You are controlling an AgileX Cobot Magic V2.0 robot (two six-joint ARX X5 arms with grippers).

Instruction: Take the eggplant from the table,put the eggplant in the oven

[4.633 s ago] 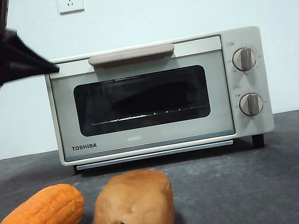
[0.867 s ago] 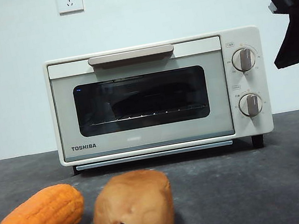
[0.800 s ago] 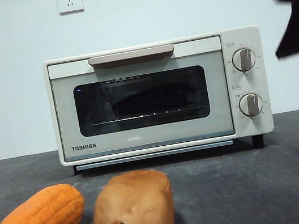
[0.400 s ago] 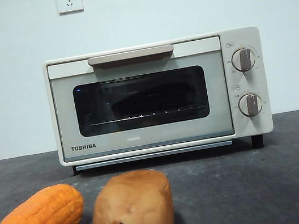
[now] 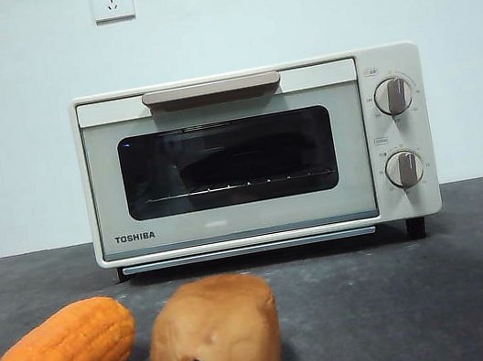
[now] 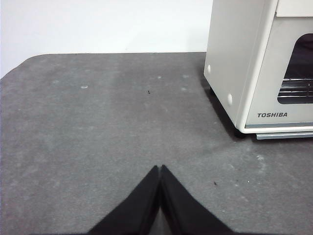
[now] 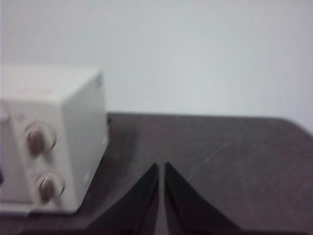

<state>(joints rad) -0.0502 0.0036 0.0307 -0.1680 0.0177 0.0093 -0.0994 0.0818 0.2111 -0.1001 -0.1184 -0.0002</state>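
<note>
Grey worktop [image 5: 428, 297] carries the oven [image 5: 256, 155], door shut on a dark shape, likely the eggplant [image 5: 243, 162], so it looks done. Left gripper [image 6: 160, 169] and right gripper [image 7: 161, 166] hang empty, fingers together.

You get soft, even light; the front and left wrist views stay sharp, while the right wrist view blurs throughout.

Left gripper [image 6: 160, 169] and right gripper [image 7: 161, 166] both hang above the table with jaws pressed together, holding nothing.
</note>
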